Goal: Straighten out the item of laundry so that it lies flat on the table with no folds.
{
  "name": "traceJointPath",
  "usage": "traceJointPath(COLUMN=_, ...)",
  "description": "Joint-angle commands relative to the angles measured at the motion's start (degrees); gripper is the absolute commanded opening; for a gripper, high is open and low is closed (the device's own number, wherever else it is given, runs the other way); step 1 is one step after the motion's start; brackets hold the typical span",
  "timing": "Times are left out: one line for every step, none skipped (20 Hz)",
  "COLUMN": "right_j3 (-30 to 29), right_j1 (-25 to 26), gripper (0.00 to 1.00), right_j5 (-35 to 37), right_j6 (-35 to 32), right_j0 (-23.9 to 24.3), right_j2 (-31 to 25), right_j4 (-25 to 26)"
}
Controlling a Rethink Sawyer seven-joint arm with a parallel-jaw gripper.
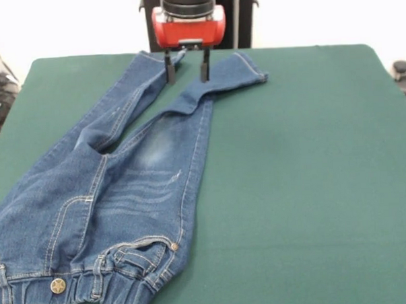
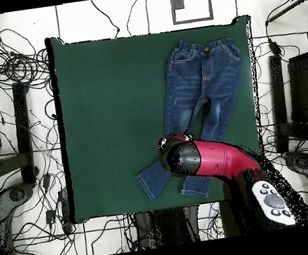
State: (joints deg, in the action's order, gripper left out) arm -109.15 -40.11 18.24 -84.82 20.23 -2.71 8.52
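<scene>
Hanging open, hand [image 1: 186, 66] over jeans [image 1: 117, 196] (table [image 1: 305, 174] roomy).

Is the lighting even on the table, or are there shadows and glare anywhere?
Front view: the table is lit softly and evenly, no glare; the background behind is washed out white; only a faint shadow under the jeans. Overhead view: the arm hides part of the jeans.
</scene>
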Motion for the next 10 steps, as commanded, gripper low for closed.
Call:
traceJointPath(right_j3=0.5, right_j1=2.1, gripper=1.0, right_j5=-7.6, right_j6=-6.3, right_j0=-0.2, right_j2=-10.6, right_j4=0.5)
traceJointPath(right_j3=0.5, right_j1=2.5, gripper=1.0, right_j5=-7.9, right_j6=-6.4, right_j0=-0.1, right_j2=-11.0, right_j4=0.6)
traceJointPath(right_j3=0.5, right_j1=2.9, gripper=1.0, right_j5=-8.0, right_j6=-6.3, right_j0=-0.1, right_j2=-11.1, right_j4=0.8)
traceJointPath(right_j3=0.3, right_j1=3.2, gripper=1.0, right_j5=-8.3, right_j6=-6.3, right_j0=0.1, right_j2=-11.4, right_j4=0.9)
traceJointPath(right_j3=0.2, right_j1=3.7, gripper=1.0, right_j5=-8.6, right_j6=-6.4, right_j0=0.3, right_j2=-11.7, right_j4=0.9)
traceJointPath(right_j3=-0.1, right_j1=4.0, gripper=1.0, right_j5=-8.8, right_j6=-6.3, right_j0=0.6, right_j2=-12.1, right_j4=1.0)
traceJointPath(right_j3=-0.2, right_j1=4.3, gripper=1.0, right_j5=-8.7, right_j6=-6.2, right_j0=0.8, right_j2=-12.4, right_j4=0.9)
traceJointPath(right_j3=-0.6, right_j1=4.5, gripper=1.0, right_j5=-8.5, right_j6=-6.2, right_j0=1.2, right_j2=-12.7, right_j4=0.8)
traceJointPath(right_j3=-0.7, right_j1=4.8, gripper=1.0, right_j5=-8.5, right_j6=-6.0, right_j0=1.3, right_j2=-12.8, right_j4=0.9)
traceJointPath(right_j3=-1.1, right_j1=4.8, gripper=1.0, right_j5=-8.9, right_j6=-6.0, right_j0=1.6, right_j2=-13.3, right_j4=1.1)
